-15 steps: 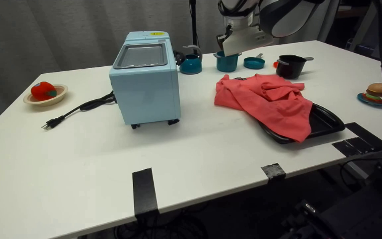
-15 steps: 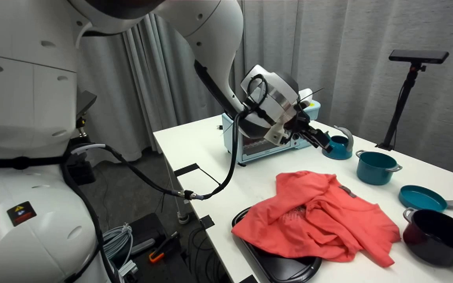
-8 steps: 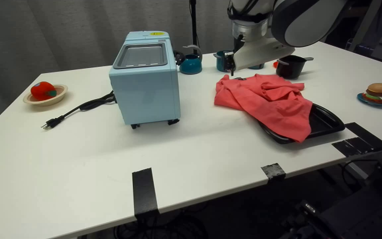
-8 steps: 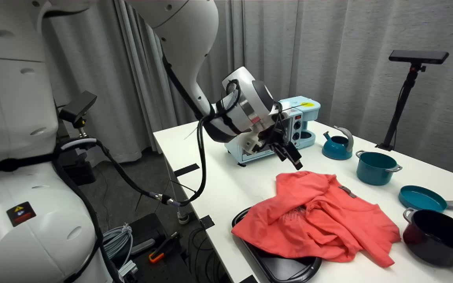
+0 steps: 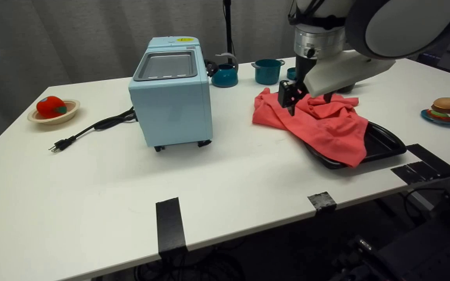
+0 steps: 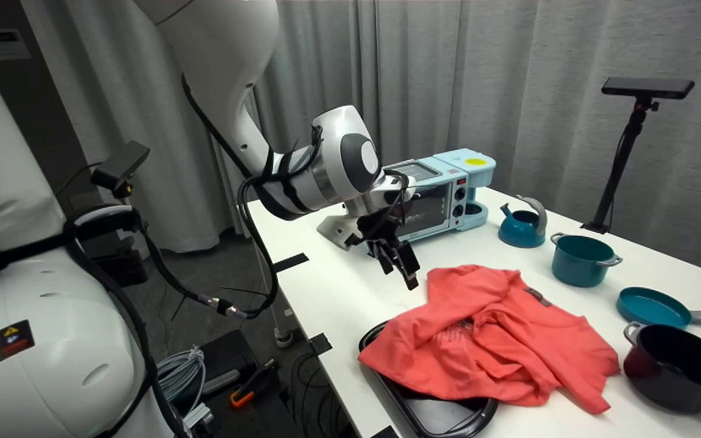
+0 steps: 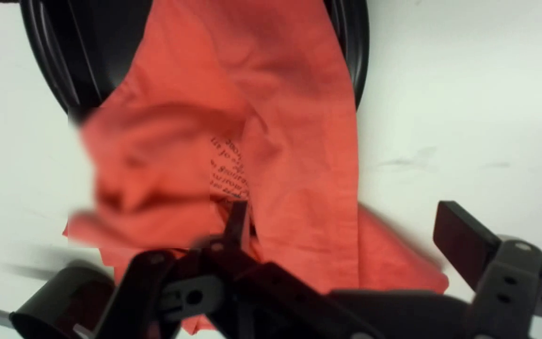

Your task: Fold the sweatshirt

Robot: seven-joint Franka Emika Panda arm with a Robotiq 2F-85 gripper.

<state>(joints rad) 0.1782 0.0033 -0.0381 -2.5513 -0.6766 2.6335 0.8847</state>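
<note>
The coral-red sweatshirt (image 5: 334, 134) lies crumpled and partly folded over, draped across a black baking tray. It also shows in the other exterior view (image 6: 490, 340), with a faint print on the chest. In the wrist view the sweatshirt (image 7: 299, 160) runs below the gripper, and lines of dark print show in a fold. My gripper (image 7: 344, 212) is open and empty, one finger over the cloth and one over bare table. In both exterior views the gripper (image 5: 309, 104) (image 6: 399, 277) hangs above the table by the sweatshirt's oven-side edge, seemingly not touching it.
The black tray (image 6: 442, 420) lies under the sweatshirt near the table edge. A light-blue toaster oven (image 5: 174, 105) stands beside it. A teal kettle (image 6: 522, 226), teal pot (image 6: 582, 258), teal pan (image 6: 652, 305) and black pot (image 6: 676, 365) line the back. A toy burger (image 5: 445, 110) sits on a plate.
The gripper has moved away from the kettle and teal pot, lower and towards the tray side, beside the sweatshirt. The sweatshirt has not moved.
</note>
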